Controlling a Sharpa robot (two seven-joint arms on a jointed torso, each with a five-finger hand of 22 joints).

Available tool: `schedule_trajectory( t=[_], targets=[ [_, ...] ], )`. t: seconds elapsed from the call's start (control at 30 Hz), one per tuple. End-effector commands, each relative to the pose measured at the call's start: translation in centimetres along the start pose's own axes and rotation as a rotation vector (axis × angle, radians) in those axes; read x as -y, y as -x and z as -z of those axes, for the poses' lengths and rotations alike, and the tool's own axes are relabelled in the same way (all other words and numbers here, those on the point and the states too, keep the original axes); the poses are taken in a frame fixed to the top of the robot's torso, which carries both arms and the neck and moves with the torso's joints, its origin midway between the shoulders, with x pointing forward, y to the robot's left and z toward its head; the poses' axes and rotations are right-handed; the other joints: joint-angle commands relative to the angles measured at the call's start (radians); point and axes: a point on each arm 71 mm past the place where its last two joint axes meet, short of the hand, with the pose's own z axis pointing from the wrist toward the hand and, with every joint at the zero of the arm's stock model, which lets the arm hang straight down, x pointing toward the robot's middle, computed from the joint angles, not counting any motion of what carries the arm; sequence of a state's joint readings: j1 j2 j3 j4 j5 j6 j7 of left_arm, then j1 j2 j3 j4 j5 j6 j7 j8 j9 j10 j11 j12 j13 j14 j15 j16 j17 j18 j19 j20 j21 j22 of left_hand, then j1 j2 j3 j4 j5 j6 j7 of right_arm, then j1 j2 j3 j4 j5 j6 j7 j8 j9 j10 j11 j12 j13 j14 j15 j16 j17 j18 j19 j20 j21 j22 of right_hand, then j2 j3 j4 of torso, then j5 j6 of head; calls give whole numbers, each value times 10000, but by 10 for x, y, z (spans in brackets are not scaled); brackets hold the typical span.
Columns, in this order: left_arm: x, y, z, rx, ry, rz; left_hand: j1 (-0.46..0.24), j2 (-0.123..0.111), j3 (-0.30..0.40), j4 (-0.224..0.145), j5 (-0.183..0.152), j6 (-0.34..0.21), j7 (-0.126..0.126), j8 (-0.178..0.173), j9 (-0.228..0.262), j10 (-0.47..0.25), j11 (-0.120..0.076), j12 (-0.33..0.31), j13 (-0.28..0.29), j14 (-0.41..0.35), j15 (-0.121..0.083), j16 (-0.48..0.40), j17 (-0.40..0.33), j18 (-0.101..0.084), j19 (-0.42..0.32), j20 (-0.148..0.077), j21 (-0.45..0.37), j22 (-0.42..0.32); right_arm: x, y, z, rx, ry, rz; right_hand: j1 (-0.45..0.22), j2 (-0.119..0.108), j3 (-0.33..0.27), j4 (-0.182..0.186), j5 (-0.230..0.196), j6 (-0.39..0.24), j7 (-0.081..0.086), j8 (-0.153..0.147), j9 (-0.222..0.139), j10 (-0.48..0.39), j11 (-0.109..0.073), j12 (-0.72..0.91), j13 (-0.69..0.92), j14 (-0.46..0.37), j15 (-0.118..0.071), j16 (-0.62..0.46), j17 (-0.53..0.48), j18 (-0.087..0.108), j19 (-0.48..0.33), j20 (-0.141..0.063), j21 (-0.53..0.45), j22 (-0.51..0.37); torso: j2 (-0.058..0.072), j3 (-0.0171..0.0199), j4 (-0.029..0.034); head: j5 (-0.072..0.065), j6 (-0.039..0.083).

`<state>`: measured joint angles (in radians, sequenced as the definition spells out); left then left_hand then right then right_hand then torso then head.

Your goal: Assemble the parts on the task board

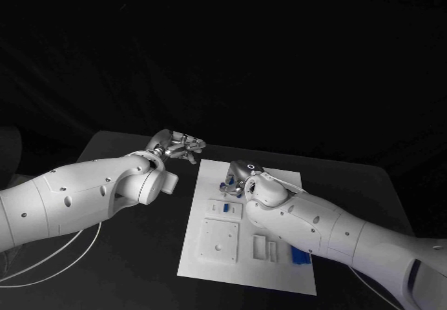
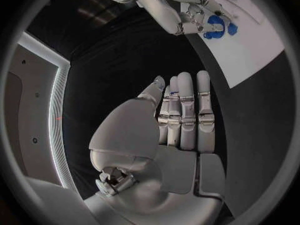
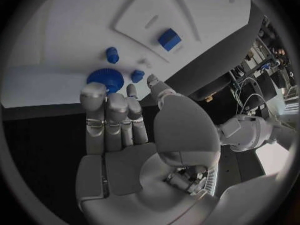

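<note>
The white task board (image 1: 214,265) lies in the middle of the black table. A blue gear (image 3: 103,79) sits near the board's far end, with two small blue parts (image 3: 112,55) (image 3: 137,76) and a blue block (image 3: 169,39) close by. My right hand (image 1: 239,177) hovers over that far end, fingers bent and together, fingertips (image 3: 94,92) at the gear's edge, holding nothing. My left hand (image 1: 177,144) is off the board's far left corner above the bare table, its fingers (image 2: 184,110) partly curled and empty. Another blue part (image 1: 298,257) lies near the board's right edge.
White raised plates (image 1: 219,240) and slots cover the board's near half. Black table (image 1: 373,187) surrounds the board on all sides. In the left wrist view the right hand (image 2: 190,10) is next to the gear (image 2: 215,27).
</note>
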<state>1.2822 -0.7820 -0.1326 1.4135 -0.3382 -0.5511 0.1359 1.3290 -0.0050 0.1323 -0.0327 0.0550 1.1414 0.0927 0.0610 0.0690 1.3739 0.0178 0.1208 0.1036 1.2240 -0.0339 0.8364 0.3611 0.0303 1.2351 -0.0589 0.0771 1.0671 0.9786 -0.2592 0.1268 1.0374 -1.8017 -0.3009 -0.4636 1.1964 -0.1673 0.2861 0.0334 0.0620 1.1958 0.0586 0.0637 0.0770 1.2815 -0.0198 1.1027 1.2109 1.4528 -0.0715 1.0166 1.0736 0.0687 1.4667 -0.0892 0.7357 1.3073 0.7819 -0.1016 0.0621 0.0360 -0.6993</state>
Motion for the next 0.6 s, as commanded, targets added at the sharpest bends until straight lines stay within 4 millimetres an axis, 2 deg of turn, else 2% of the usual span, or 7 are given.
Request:
schedule_trajectory(
  t=[0.03,0.2,0.43,0.6],
  targets=[
    [3,-2,0,-57,-137,133,14,-64,-21,42,-49,-71,-15,26,-15,55,8,-66,-13,46,3,-53,14,-64,40,30,-42,-17,-1,-1,0,74,-72,231,15,-93,0,63,-54,100,1,-1,16,74,-19,-43,16,48,-11,59,12,-132,508,-61,40,924,11,-5,-4,14,-4],
    [5,-3,1,-121,-158,189,26,-69,-30,61,-49,-82,-10,24,-16,40,15,-74,-16,32,10,-79,25,-66,21,38,-48,-37,-1,-2,-2,90,-139,265,-56,-114,-21,144,-66,113,-2,-3,17,80,-20,-47,19,52,-12,70,27,-135,509,-63,62,927,33,-20,-32,27,-29],
    [7,-5,1,-193,-204,224,12,-66,-40,93,-50,-76,-13,26,-15,37,18,-73,-16,23,16,-99,33,-68,5,44,-51,-54,-1,-7,-3,65,-219,288,-210,-161,-34,314,-85,110,-4,-1,17,78,-21,-69,14,51,-15,64,33,-135,506,-67,58,923,33,-37,29,34,-56],
    [8,-6,1,-222,-207,240,3,-71,-52,121,-49,-80,-18,25,-16,39,16,-70,-14,28,16,-110,43,-69,2,46,-49,-69,-2,-9,-3,65,-213,265,-259,-191,0,391,-93,122,-9,-1,20,85,-25,-74,20,52,-19,62,41,-139,506,-72,70,924,20,-39,-4,100,-92]
  ],
)
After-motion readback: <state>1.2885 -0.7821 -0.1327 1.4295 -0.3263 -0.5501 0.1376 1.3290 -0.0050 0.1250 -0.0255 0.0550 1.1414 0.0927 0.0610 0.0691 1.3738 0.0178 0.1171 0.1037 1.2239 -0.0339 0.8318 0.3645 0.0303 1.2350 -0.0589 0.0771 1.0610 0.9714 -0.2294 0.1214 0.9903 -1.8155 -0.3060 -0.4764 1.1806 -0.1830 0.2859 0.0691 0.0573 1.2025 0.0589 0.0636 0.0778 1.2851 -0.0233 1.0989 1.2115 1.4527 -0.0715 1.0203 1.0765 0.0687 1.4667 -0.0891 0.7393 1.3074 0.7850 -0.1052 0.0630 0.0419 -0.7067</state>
